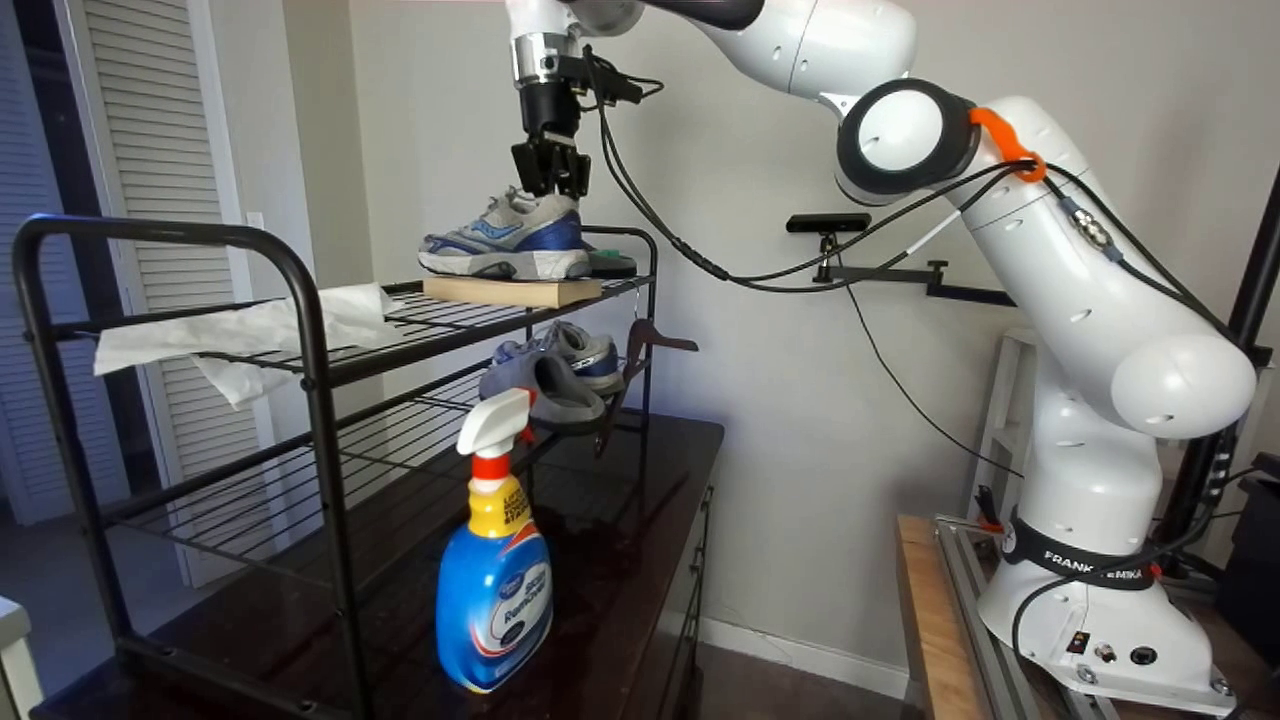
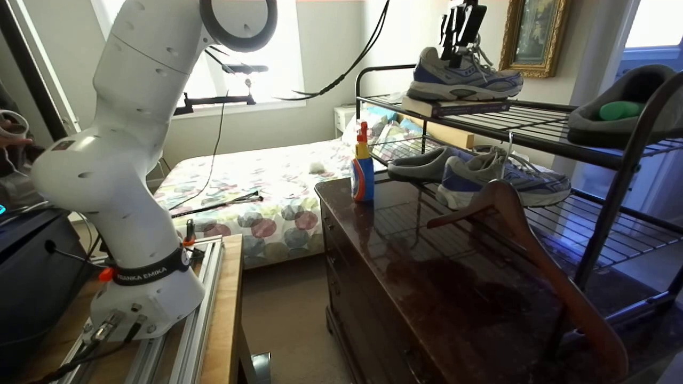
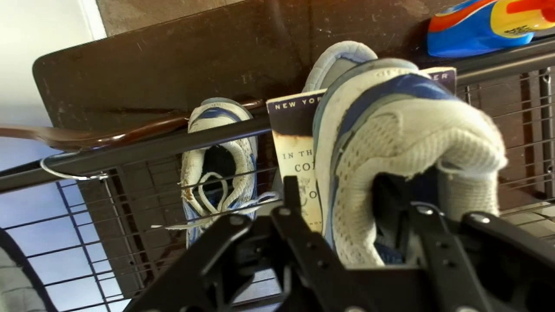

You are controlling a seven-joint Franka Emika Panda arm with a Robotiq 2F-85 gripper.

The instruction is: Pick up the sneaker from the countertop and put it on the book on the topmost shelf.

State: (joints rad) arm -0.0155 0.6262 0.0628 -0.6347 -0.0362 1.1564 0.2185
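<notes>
shelf (image 2: pixel 544 143): sneaker (image 3: pixel 399 117) interior, wrist view only

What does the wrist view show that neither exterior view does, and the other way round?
Only the wrist view: lettering on the front cover of the book and the dark inside of the sneaker.
Only the exterior views: the robot's white arm and the wooden bench below it.
Shared: the black hand, the sneaker, the book, the topmost shelf, the spray bottle and the coat hanger.
</notes>
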